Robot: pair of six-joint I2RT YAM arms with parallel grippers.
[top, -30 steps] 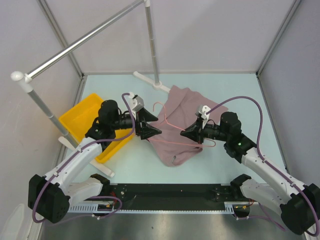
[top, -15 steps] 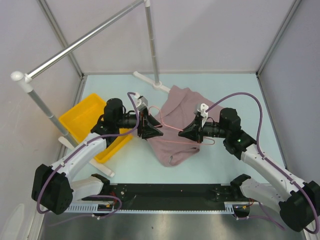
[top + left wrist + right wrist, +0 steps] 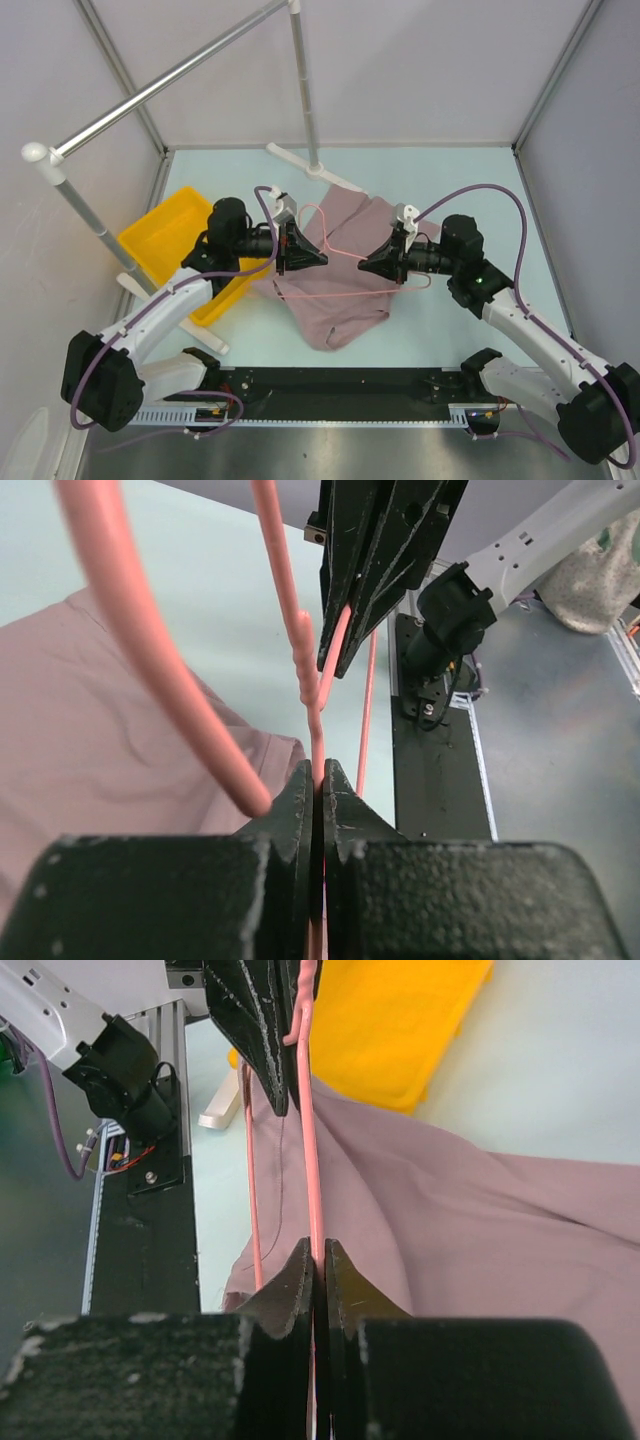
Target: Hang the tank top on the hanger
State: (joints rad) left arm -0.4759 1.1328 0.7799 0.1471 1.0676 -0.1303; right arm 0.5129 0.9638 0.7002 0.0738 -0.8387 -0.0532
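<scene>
The pink wire hanger [image 3: 338,297] is held well above the table between both arms, its hook [image 3: 150,670] pointing away from the bases. My left gripper [image 3: 316,257] is shut on the wire near the neck [image 3: 318,780]. My right gripper [image 3: 366,266] faces it, shut on the same wire [image 3: 318,1255]. The mauve tank top [image 3: 335,310] lies rumpled under and around the hanger, spread from the table's middle toward the near edge. In the left wrist view the fabric [image 3: 90,740] sits left of the jaws. In the right wrist view it [image 3: 480,1220] fills the right side.
A yellow bin [image 3: 165,240] sits left of the left gripper. A grey rail [image 3: 170,80] crosses the upper left on two posts [image 3: 303,90], one foot [image 3: 300,160] just behind the cloth, another post [image 3: 85,215] by the bin. Enclosure walls ring the table.
My left gripper came in to the right and shut on the hanger wire. The tank top has slid left and toward the near edge. The right gripper kept its grip.
</scene>
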